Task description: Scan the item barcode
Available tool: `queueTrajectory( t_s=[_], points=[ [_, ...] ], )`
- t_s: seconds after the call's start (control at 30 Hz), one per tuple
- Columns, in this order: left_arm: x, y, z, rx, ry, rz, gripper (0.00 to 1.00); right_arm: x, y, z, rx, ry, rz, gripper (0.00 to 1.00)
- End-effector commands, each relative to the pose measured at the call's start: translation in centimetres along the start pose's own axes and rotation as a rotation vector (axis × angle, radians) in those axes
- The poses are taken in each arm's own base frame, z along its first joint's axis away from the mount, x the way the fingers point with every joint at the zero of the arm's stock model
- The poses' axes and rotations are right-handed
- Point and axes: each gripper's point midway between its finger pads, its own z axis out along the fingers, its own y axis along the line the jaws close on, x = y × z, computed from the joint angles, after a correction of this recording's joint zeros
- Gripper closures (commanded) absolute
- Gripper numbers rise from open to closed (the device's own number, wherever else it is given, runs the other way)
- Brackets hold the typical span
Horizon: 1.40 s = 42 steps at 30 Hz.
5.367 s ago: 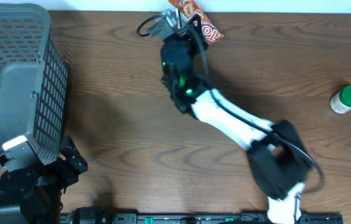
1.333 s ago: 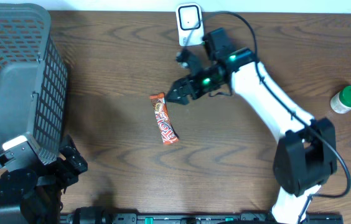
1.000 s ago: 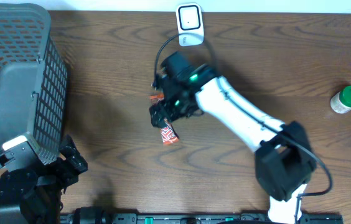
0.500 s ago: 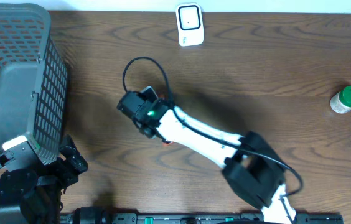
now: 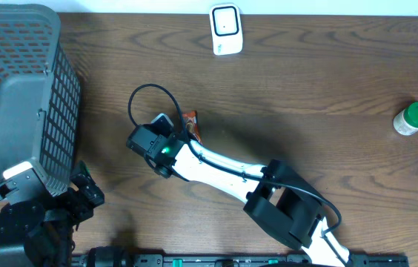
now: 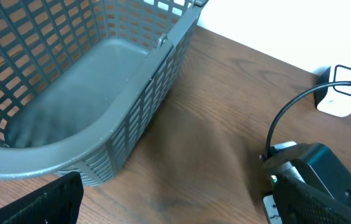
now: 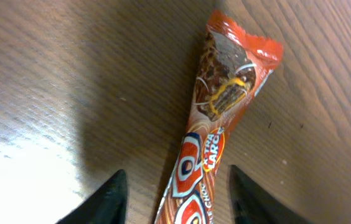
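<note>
Right hand (image 7: pixel 180 200) astride candy bar (image 7: pixel 228 93)

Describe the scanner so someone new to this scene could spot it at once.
Look along the far edge of the wooden table, about midway, well right of the grey basket. The scanner stands there alone: a small white rounded box with a dark-outlined window, unlike the orange snack wrapper or the green-capped bottle.

Bright, even light; white glare on the worktop (image 7: pixel 7 180), a soft shadow beside the candy bar (image 7: pixel 225 93).
</note>
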Motion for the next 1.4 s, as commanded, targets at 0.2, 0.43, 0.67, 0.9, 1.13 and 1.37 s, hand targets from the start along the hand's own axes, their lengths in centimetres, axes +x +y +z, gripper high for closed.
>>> queueTrajectory(
  t_s=[0.2,0.43,0.67,0.9,1.13,1.37],
  points=[
    [-0.1,0.2,0.0,-0.011,-0.008,-0.003,0.02,1.5,-1.4,2.8,0.129,0.051,-0.039,0.64],
    [-0.1,0.2,0.0,-0.011,-0.009,-0.003,0.02,1.3,-1.4,2.2,0.094,0.066,-0.032,0.99],
    [-0.1,0.2,0.0,-0.011,-0.008,-0.003,0.02,1.1,0.7,-2.2,-0.462,0.245,-0.077,0.99],
    [-0.1,0.2,0.0,-0.011,-0.009,-0.003,0.02,1.1,-2.4,-5.4,-1.180,0.264,0.087,0.98],
    [-0.1,0.2,0.0,-0.011,-0.009,-0.003,0.02,1.6,-9.3,-3.8,-1.284,0.229,0.311,0.01],
    [-0.1,0.2,0.0,-0.011,-0.009,-0.003,0.02,1.9,-10.1,-3.4,-1.025,0.275,0.191,0.01]
  ],
)
